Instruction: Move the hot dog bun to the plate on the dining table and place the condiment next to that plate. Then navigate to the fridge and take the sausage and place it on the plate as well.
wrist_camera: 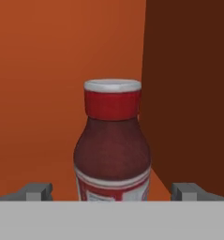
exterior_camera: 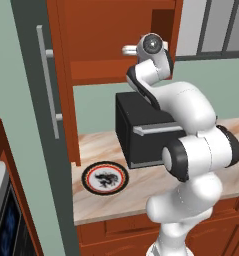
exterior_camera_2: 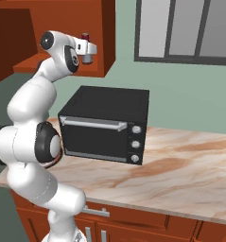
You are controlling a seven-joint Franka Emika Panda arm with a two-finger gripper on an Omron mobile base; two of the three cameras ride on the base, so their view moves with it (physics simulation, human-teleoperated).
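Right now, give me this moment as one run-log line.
phase: reaching for condiment | fingers: open, either side of bottle, not closed | condiment: upright in upper cabinet | plate: on counter beside toaster oven, bare

bottle: its base is cut off behind the grey band in the hand view; in the right base view its top shows above the gripper and its lower part below.
label text: too blurred to read.
plate: centre pattern is a black figure inside a red ring.
oven: right part hidden behind the arm.
fingertips: only the tops show.
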